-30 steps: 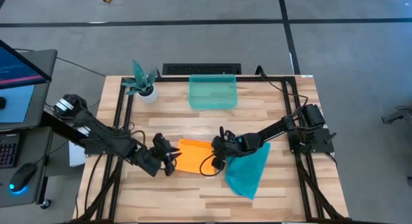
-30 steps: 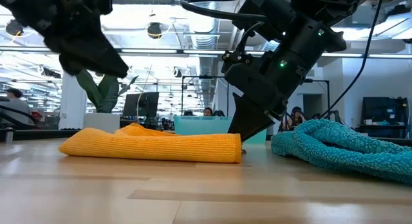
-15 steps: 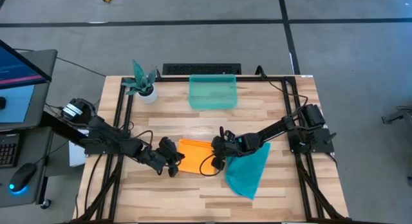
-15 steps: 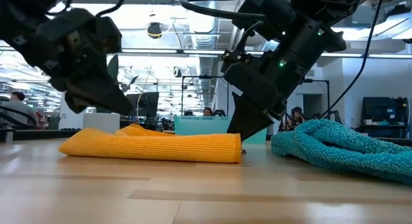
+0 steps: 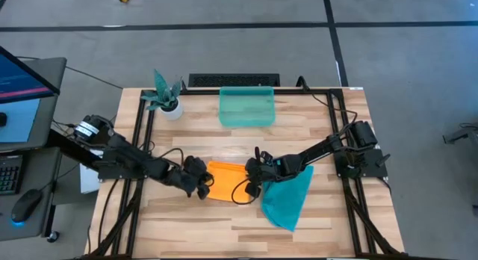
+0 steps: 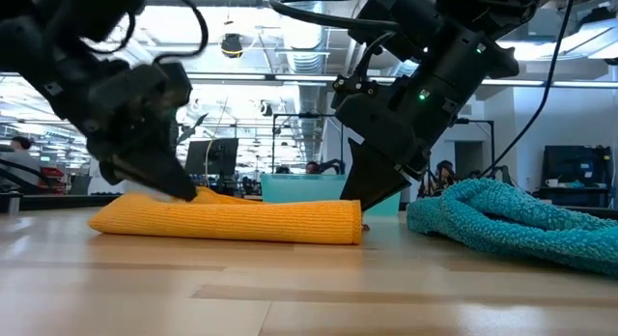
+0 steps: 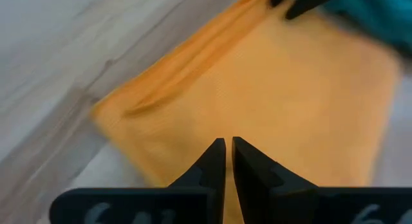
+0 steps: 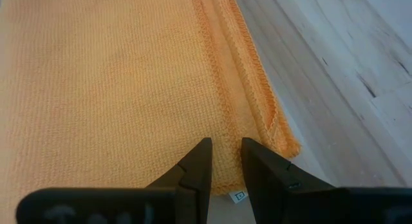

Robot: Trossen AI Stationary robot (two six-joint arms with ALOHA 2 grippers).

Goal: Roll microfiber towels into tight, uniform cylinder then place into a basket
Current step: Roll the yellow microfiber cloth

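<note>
The orange towel (image 5: pixel 226 181) lies folded flat near the middle of the counter (image 5: pixel 328 133), with a hand at each short edge. The left hand (image 5: pixel 200 183) sits at its 9 o'clock edge, its fingers (image 7: pixel 214 161) pressed together with nothing between them, tips just over the cloth. The right hand (image 5: pixel 251 175) sits at the 3 o'clock edge, fingers (image 8: pixel 196 163) a narrow gap apart, over the hemmed corner. The teal towel (image 5: pixel 288 198) lies rumpled at the orange one's 4 o'clock, a small gap from it, partly beneath the right arm. The basket (image 5: pixel 247 108) stands at 12 o'clock near the counter's far edge, bare wood between it and the towels. A potted plant (image 5: pixel 165 98) stands at 10 o'clock.
</note>
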